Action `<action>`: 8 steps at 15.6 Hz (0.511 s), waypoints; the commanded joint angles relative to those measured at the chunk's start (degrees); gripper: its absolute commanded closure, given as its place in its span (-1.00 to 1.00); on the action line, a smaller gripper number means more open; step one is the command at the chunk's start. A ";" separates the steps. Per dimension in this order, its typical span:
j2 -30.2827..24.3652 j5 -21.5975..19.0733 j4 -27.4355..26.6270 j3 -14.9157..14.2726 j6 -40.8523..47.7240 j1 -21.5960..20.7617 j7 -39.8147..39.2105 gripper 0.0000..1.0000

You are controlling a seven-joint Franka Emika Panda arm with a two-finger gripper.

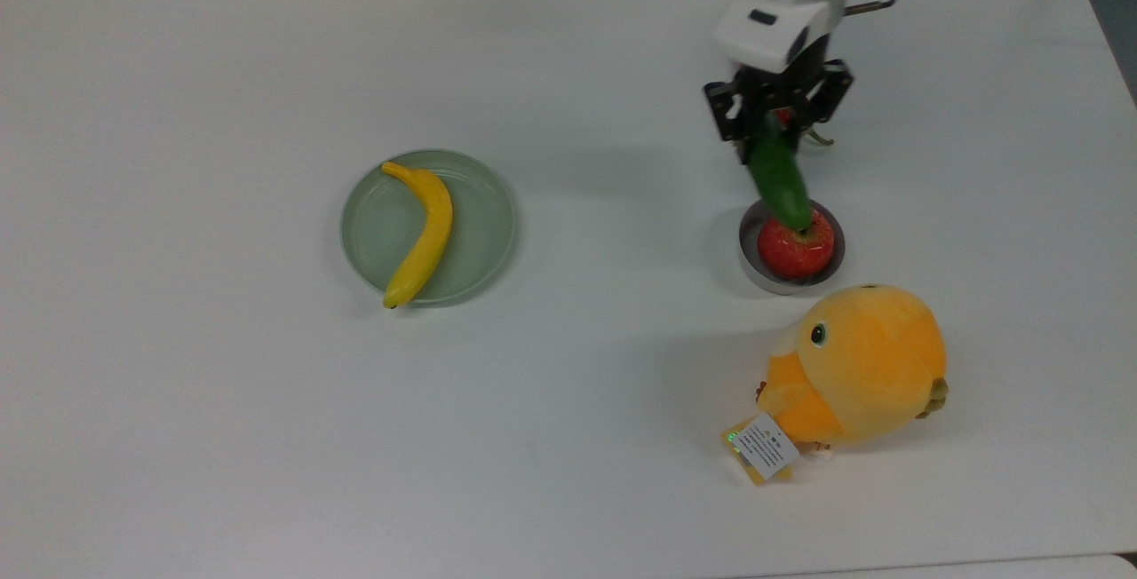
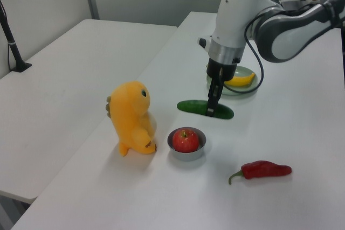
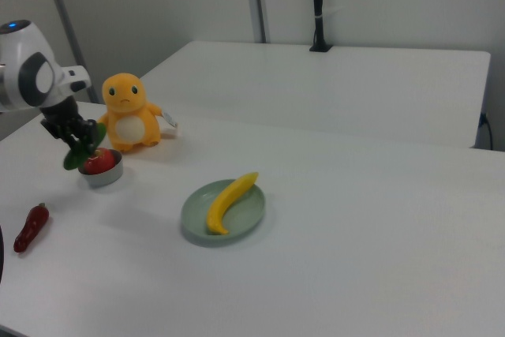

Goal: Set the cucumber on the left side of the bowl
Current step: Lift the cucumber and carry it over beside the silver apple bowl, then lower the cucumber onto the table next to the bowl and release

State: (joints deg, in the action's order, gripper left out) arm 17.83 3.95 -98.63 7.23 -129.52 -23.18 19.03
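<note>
My gripper (image 1: pixel 775 117) is shut around the middle of the dark green cucumber (image 1: pixel 780 179) and holds it in the air. In the top view one end of the cucumber overlaps the red apple (image 1: pixel 797 250) that sits in the small grey bowl (image 1: pixel 749 266). The left view has the cucumber (image 2: pixel 205 109) hanging level just beyond the bowl (image 2: pixel 186 155), with the gripper (image 2: pixel 212 105) pointing straight down on it. In the right view the gripper (image 3: pixel 75 136) and cucumber (image 3: pixel 81 154) hover over the bowl (image 3: pixel 102 177).
A pale green plate (image 1: pixel 484 224) with a banana (image 1: pixel 422 233) lies at the top view's left. An orange plush toy (image 1: pixel 857 366) stands close to the bowl. A red chili pepper (image 2: pixel 264 169) lies on the white table near the bowl.
</note>
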 commanded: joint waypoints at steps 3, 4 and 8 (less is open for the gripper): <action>8.00 0.53 7.04 0.33 -6.87 -7.66 16.19 0.52; 9.92 0.62 8.78 0.24 -8.45 -8.36 19.08 0.52; 13.10 0.97 10.73 0.16 -9.78 -9.07 19.73 0.52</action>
State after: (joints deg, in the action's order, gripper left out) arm 28.35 4.14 -90.46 7.88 -138.06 -31.42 37.02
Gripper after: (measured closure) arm 0.507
